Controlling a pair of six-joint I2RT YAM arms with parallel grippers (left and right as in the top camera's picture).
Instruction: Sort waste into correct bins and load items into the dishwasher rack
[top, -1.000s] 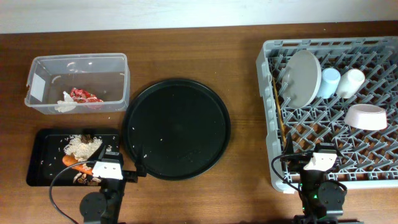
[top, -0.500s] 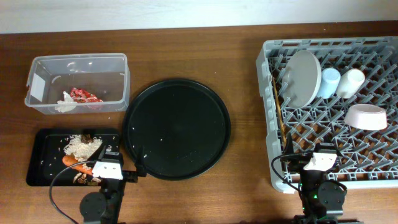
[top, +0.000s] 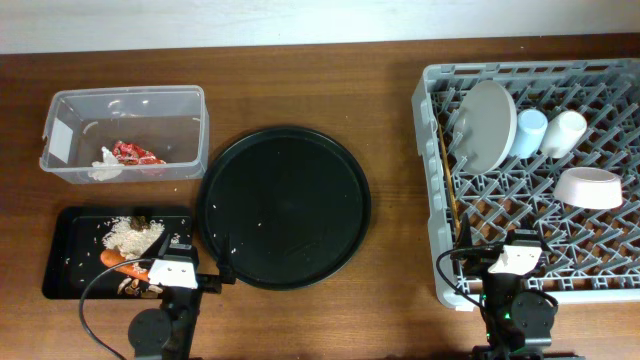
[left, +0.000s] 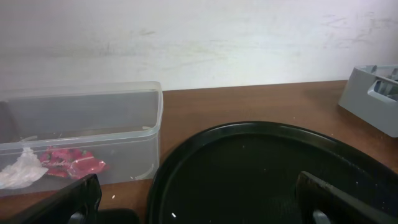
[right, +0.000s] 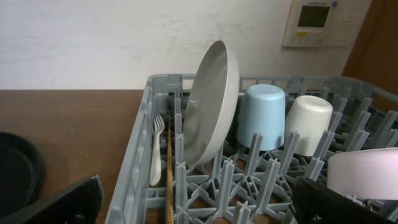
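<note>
The grey dishwasher rack (top: 432, 180) holds the pale plate (top: 487, 125), light blue cup (top: 530, 132), small white cup (top: 563, 132), cream-pink bowl (top: 588, 188), white fork (right: 157, 152) and chopsticks (top: 448, 175). The clear tub (top: 190, 100) holds the red wrapper (top: 135, 153) and white paper (top: 105, 167). The shallow black tray (top: 62, 270) holds rice (top: 130, 236), a carrot (top: 112, 257) and brown bits (top: 128, 285). My left gripper (left: 196, 208) is open and empty at the table's front, over the round tray's edge. My right gripper (right: 199, 211) is open and empty over the rack's front.
A large round black tray (top: 283, 205) lies mid-table with a few rice grains on it. A white wall runs behind the table, with a wall panel (right: 317, 22) at the right.
</note>
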